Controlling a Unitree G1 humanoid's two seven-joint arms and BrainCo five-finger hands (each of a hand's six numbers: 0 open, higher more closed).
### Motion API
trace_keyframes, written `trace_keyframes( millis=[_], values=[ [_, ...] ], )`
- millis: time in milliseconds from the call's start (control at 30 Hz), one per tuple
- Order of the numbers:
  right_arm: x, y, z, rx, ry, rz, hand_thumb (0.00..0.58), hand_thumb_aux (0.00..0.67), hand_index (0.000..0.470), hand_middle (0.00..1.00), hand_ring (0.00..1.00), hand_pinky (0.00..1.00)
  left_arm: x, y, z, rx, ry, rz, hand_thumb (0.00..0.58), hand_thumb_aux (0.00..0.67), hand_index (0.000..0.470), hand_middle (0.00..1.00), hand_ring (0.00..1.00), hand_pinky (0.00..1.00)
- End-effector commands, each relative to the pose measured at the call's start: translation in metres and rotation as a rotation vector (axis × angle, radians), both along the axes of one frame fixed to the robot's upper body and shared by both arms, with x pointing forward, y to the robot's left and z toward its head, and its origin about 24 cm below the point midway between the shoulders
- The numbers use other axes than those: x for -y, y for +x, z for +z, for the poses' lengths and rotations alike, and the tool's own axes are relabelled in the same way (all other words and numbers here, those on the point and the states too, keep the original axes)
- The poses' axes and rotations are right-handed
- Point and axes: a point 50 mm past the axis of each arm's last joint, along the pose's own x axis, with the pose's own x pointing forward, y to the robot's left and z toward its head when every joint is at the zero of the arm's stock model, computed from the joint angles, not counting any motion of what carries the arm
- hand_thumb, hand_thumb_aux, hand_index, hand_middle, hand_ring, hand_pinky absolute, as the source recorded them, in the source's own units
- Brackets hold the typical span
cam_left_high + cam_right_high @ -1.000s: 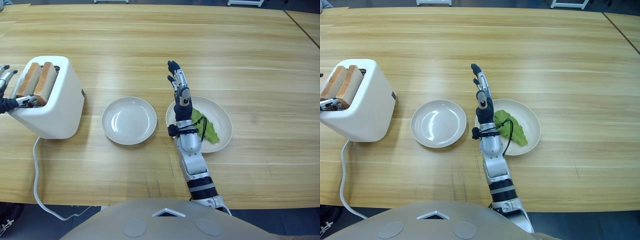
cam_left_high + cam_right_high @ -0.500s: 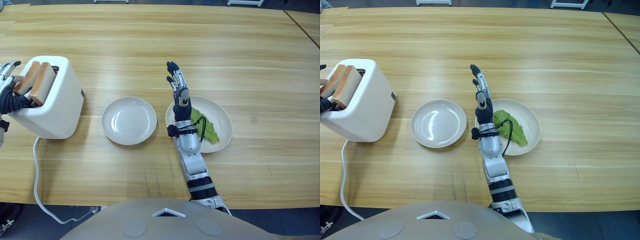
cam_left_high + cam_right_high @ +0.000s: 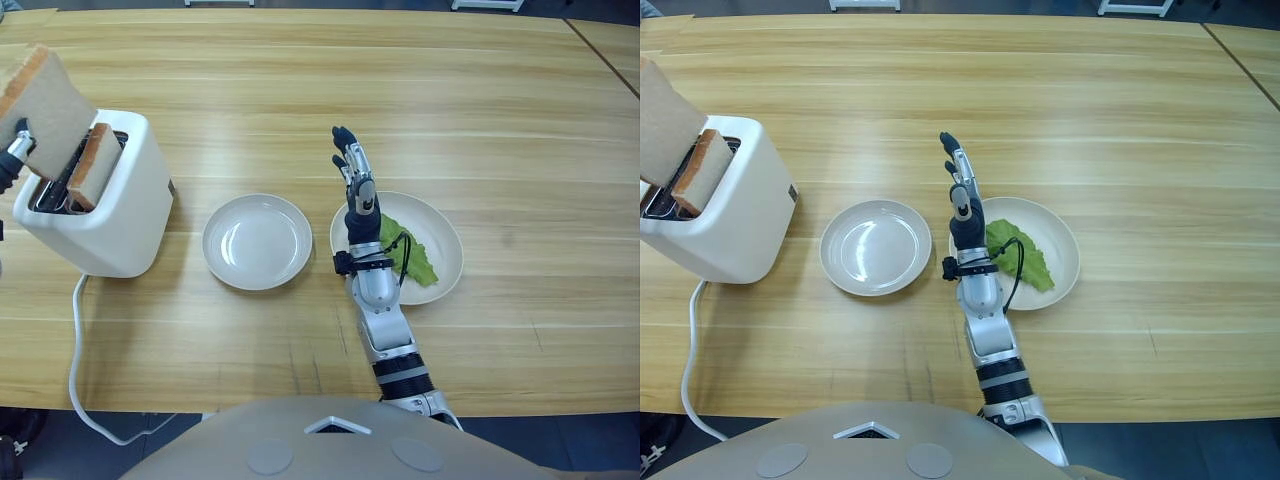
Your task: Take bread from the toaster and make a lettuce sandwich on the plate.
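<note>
At the surface's left edge the left robot hand pinches a tan bread slice above the boxy white toaster; the right robot hand is spread open.

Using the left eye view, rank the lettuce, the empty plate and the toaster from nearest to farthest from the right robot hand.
1. Lettuce, lying just right of the right robot hand.
2. Empty plate, a short way to that hand's left.
3. Toaster, farthest off, at the far left.
</note>
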Motion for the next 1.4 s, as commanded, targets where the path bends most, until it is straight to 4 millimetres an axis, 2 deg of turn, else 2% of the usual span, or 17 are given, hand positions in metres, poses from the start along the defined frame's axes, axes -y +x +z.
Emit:
trace_keyframes(
  millis=[33, 233, 300, 400, 500, 600, 733, 1000, 1167, 1200, 1233, 1267, 1400],
  values=[
    [-0.006, 0.001, 0.001, -0.001, 0.029, -0.005, 0.0, 0.0, 0.0, 0.0, 0.0, 0.0, 0.01, -0.004, 0.017, 0.118, -0.037, -0.062, 0.58, 0.67, 0.47, 0.0, 0.0, 0.0],
    [-0.001, 0.003, 0.002, 0.004, 0.04, -0.032, 0.0, 0.0, 0.0, 0.0, 0.0, 0.0, 0.038, 0.004, 0.016, 0.068, -0.168, -0.251, 0.58, 0.67, 0.47, 0.0, 0.0, 0.0],
    [0.005, 0.005, 0.006, 0.018, 0.054, -0.058, 0.0, 0.0, 0.0, 0.0, 0.0, 0.0, 0.058, 0.007, 0.014, 0.014, -0.265, -0.388, 0.58, 0.67, 0.47, 0.0, 0.0, 0.0],
    [0.024, 0.009, 0.014, 0.051, 0.083, -0.129, 0.0, 0.0, 0.0, 0.0, 0.0, 0.0, 0.097, 0.011, 0.0, -0.17, -0.371, -0.619, 0.58, 0.67, 0.47, 0.0, 0.0, 0.0],
    [0.047, 0.013, 0.023, 0.091, 0.086, -0.204, 0.0, 0.0, 0.0, 0.0, 0.0, 0.0, 0.124, 0.013, -0.023, -0.412, -0.444, -0.768, 0.58, 0.67, 0.47, 0.0, 0.0, 0.0],
    [0.06, 0.014, 0.028, 0.116, 0.08, -0.251, 0.0, 0.0, 0.0, 0.0, 0.0, 0.0, 0.133, 0.021, -0.049, -0.61, -0.422, -0.775, 0.58, 0.67, 0.47, 0.0, 0.0, 0.0],
    [0.062, 0.013, 0.029, 0.122, 0.081, -0.256, 0.0, 0.0, 0.0, 0.0, 0.0, 0.0, 0.143, 0.03, -0.078, -0.772, -0.377, -0.744, 0.58, 0.67, 0.47, 0.0, 0.0, 0.0],
    [0.055, 0.011, 0.025, 0.118, 0.064, -0.24, 0.0, 0.0, 0.0, 0.0, 0.0, 0.0, 0.163, 0.049, -0.127, -0.967, -0.367, -0.732, 0.58, 0.67, 0.47, 0.0, 0.0, 0.0],
    [0.053, 0.01, 0.025, 0.121, 0.062, -0.24, 0.0, 0.0, 0.0, 0.0, 0.0, 0.0, 0.158, 0.062, -0.141, -0.956, -0.26, -0.629, 0.58, 0.67, 0.47, 0.0, 0.0, 0.0],
    [0.053, 0.01, 0.025, 0.12, 0.061, -0.239, 0.0, 0.0, 0.0, 0.0, 0.0, 0.0, 0.157, 0.064, -0.141, -0.939, -0.245, -0.619, 0.569, 0.578, 0.405, 0.0, 0.0, 0.0],
    [0.053, 0.01, 0.025, 0.12, 0.06, -0.239, 0.0, 0.0, 0.0, 0.0, 0.0, 0.0, 0.157, 0.064, -0.14, -0.926, -0.233, -0.615, 0.164, 0.102, 0.072, 0.0, 0.0, 0.0],
    [0.054, 0.01, 0.025, 0.12, 0.059, -0.24, 0.0, 0.0, 0.0, 0.0, 0.0, 0.0, 0.158, 0.065, -0.139, -0.915, -0.219, -0.61, 0.0, 0.0, 0.0, 0.0, 0.0, 0.0],
    [0.057, 0.009, 0.025, 0.123, 0.05, -0.247, 0.0, 0.0, 0.0, 0.0, 0.0, 0.0, 0.157, 0.067, -0.137, -0.881, -0.152, -0.578, 0.0, 0.0, 0.0, 0.0, 0.0, 0.0]
  ],
)
